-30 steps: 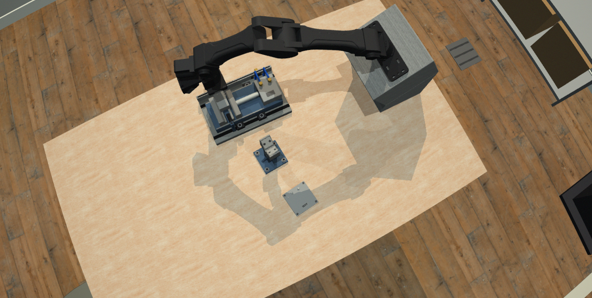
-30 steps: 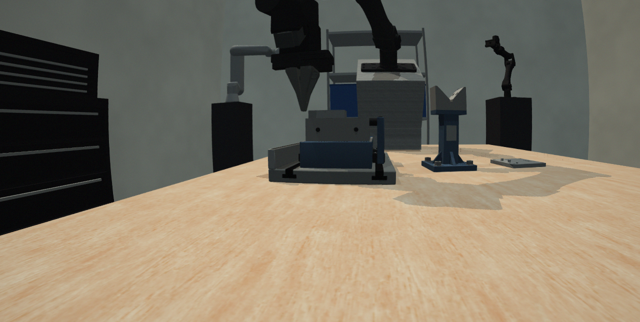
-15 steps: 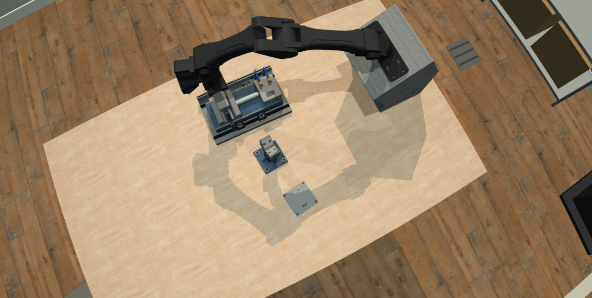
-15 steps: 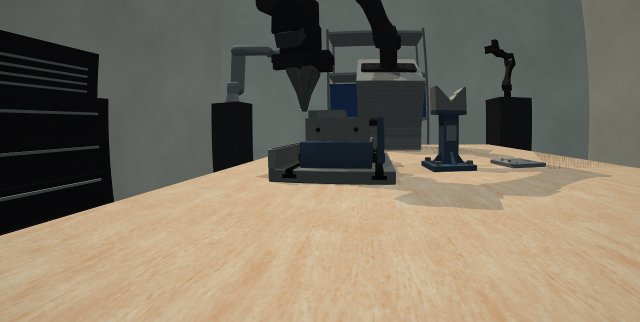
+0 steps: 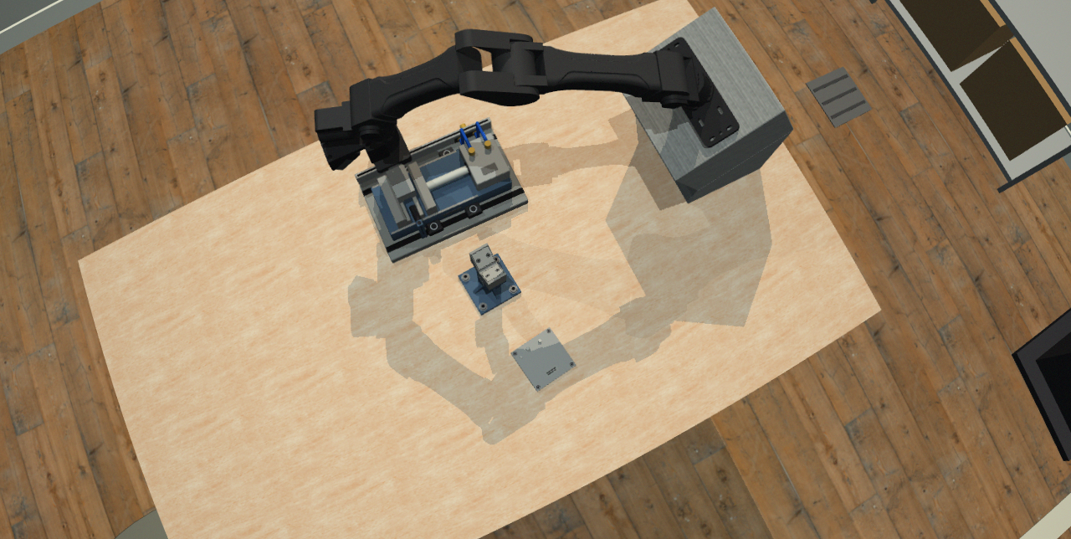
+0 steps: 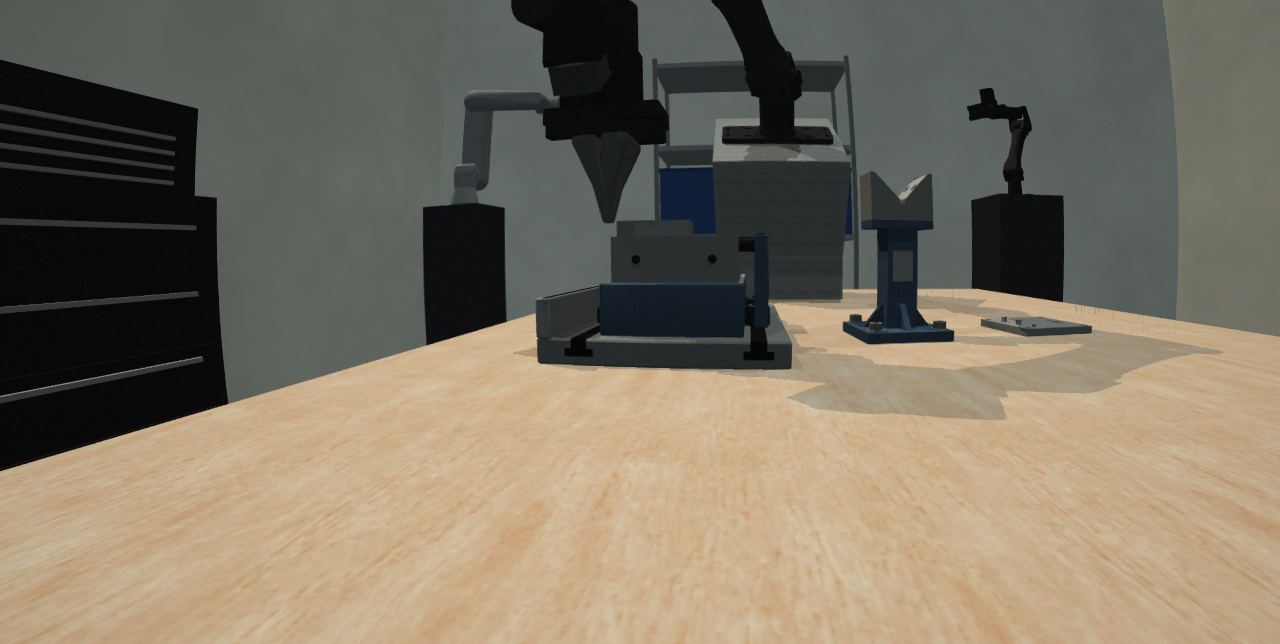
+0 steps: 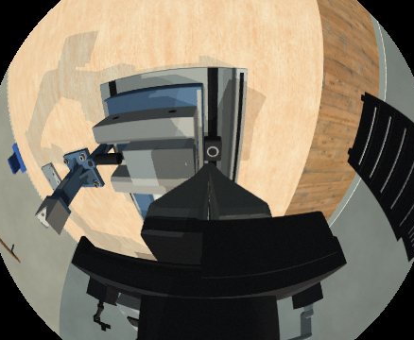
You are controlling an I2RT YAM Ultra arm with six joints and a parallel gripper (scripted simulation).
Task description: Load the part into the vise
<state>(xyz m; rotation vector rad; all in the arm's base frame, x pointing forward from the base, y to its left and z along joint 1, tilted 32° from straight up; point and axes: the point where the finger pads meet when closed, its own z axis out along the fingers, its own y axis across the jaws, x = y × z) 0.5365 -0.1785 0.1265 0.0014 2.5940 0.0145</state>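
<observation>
Across a brown plank floor (image 5: 74, 161) (image 7: 349, 94) and grey walls (image 6: 313, 103), my view takes in a pale wood-grained table (image 5: 247, 325) (image 6: 626, 479) (image 7: 169, 38). The plain grey rectangular block (image 5: 398, 183) (image 6: 655, 227) (image 7: 169, 161) sits in the blue-and-grey metal vise (image 5: 463, 221) (image 6: 671, 354) (image 7: 155, 77), just beside and below my black tapered gripper (image 5: 395, 158) (image 6: 608, 220) (image 7: 210, 166), its 2 fingers pressed together, pinching nothing. My wrist view shows the short black rod (image 7: 109, 159) at the block's end; the exterior view shows only the block's top above the jaw.

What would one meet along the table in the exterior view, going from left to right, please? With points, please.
The vise (image 5: 490, 161) (image 6: 675, 259) (image 7: 146, 127), then the V-block (image 5: 489, 272) (image 6: 897, 208) (image 7: 56, 214), then the infeed plate (image 5: 543, 363) (image 6: 1038, 326) (image 7: 52, 176).
</observation>
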